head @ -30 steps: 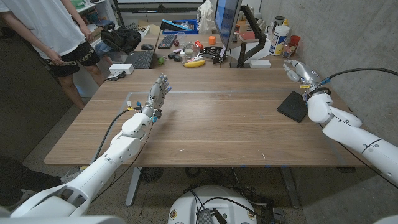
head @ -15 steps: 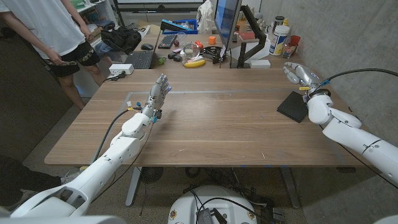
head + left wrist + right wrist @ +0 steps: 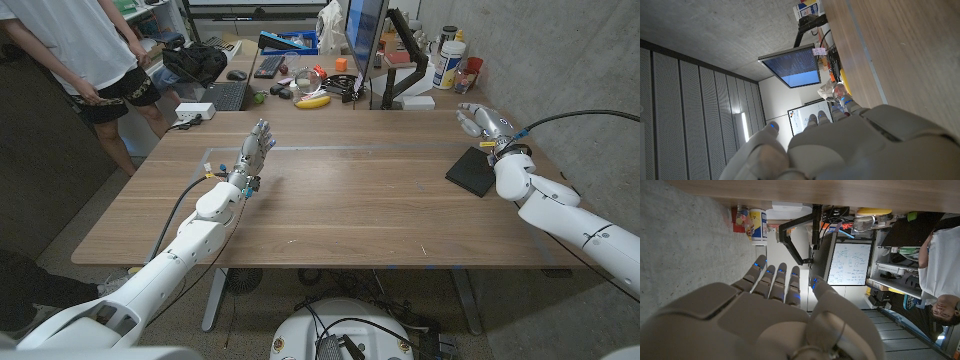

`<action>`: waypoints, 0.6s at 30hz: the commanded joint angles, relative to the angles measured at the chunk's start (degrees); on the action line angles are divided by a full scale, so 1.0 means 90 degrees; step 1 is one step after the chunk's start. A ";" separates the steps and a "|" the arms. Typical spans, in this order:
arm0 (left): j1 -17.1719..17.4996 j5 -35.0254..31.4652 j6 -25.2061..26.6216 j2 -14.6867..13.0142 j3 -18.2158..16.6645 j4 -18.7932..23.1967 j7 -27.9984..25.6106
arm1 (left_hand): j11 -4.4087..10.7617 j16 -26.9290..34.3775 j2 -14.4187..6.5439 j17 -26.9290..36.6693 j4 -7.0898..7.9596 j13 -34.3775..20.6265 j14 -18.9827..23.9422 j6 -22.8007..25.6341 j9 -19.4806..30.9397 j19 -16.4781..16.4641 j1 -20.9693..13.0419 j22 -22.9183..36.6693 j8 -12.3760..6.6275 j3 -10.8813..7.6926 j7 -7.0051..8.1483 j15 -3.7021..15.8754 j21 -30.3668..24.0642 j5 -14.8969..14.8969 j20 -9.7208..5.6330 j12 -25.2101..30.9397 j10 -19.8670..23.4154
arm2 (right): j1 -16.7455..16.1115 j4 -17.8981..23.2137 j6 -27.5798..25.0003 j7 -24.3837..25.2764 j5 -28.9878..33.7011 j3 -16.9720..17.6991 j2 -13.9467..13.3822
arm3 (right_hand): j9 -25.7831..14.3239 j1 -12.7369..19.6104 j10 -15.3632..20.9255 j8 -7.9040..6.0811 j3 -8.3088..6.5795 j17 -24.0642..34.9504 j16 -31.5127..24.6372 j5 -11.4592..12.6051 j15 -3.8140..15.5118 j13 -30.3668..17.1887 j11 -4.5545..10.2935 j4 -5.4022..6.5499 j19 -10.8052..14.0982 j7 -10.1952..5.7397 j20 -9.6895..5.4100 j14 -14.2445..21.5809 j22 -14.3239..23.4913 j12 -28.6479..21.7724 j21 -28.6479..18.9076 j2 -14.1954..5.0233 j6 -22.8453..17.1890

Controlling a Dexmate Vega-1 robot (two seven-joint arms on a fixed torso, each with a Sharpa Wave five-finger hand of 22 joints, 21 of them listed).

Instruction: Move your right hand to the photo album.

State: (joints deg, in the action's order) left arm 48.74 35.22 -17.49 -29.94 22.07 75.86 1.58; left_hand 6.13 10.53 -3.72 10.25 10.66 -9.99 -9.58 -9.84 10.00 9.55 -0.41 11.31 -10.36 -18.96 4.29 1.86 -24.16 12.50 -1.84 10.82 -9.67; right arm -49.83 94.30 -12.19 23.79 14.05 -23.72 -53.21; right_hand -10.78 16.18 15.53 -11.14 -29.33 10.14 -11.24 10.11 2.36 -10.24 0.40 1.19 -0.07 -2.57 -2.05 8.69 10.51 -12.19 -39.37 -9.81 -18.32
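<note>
Against the pictures from a moment ago, the right hand (image 3: 482, 120) has barely shifted, sinking slightly toward the wooden table (image 3: 340, 200), while the left hand (image 3: 256, 150) and everything on the table sit as they did. The right hand holds nothing; in the right wrist view its fingers (image 3: 774, 282) reach out side by side with small gaps and the thumb stands apart. The photo album (image 3: 472, 170), a dark flat square, lies on the table just on the near side of that hand, beside the wrist and close to the table's right edge, not touched by the fingers. Toward the robot's left from the right hand runs a broad stretch of bare wood, reaching to the left hand, which is raised over the table's left part with fingers extended and close together, gripping nothing. Beyond the right hand, past the table's far edge, stand a monitor (image 3: 365, 40) on a black arm and some bottles (image 3: 452, 62), with a banana (image 3: 313, 101) and a keyboard (image 3: 226, 95) farther left. A person (image 3: 90, 50) stands at the far left corner.
</note>
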 commanded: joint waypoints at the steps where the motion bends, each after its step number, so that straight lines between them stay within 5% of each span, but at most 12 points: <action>1: 0.0007 0.0023 -0.0003 -0.0006 -0.0013 -0.0013 0.0018 | 0.0019 0.0026 -0.0553 0.0026 -0.0024 -0.0027 -0.0491 -0.0378 0.0027 0.0572 -0.0027 0.0023 -0.0034 0.0021 0.0006 0.0354 0.0003 0.0044 -0.0523 0.0040 -0.0115 | 0.0034 0.0051 -0.0200 -0.0055 0.0147 -0.0121 -0.0046 | -0.0016 0.0103 -0.0034 0.0014 -0.0025 0.0008 0.0023 0.0009 0.0024 -0.0021 -0.0002 -0.0046 -0.0034 -0.0029 -0.0351 -0.0022 0.0017 0.0037 0.0004 -0.0042 -0.0024; 18: -0.0007 0.0027 0.0009 -0.0006 -0.0002 -0.0064 0.0047 | 0.0027 0.0027 -0.0553 0.0026 -0.0023 -0.0027 -0.0490 -0.0374 0.0027 0.0574 -0.0026 0.0023 -0.0036 0.0037 0.0007 0.0359 0.0008 0.0048 -0.0525 0.0040 -0.0116 | 0.0077 0.0103 -0.0503 -0.0143 0.0350 -0.0288 -0.0072 | -0.0015 0.0258 -0.0046 0.0019 -0.0057 -0.0013 0.0031 0.0031 0.0061 -0.0021 0.0048 -0.0174 -0.0018 -0.0076 -0.0383 -0.0015 0.0012 0.0040 0.0024 -0.0043 -0.0009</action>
State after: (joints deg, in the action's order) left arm 48.77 35.37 -17.49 -30.00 22.01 75.68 1.74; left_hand 6.13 10.53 -3.72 10.25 10.42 -9.99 -9.58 -9.84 10.00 9.55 -0.42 11.31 -10.36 -18.71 4.29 1.86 -24.16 12.74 -1.84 10.82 -9.67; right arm -49.48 94.92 -14.95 23.06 15.98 -25.24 -53.70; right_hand -10.78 17.79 15.22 -11.14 -29.51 9.86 -11.01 10.11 2.35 -10.25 0.71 0.06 -0.06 -2.78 -2.05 8.70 10.51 -11.85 -39.37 -10.03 -18.10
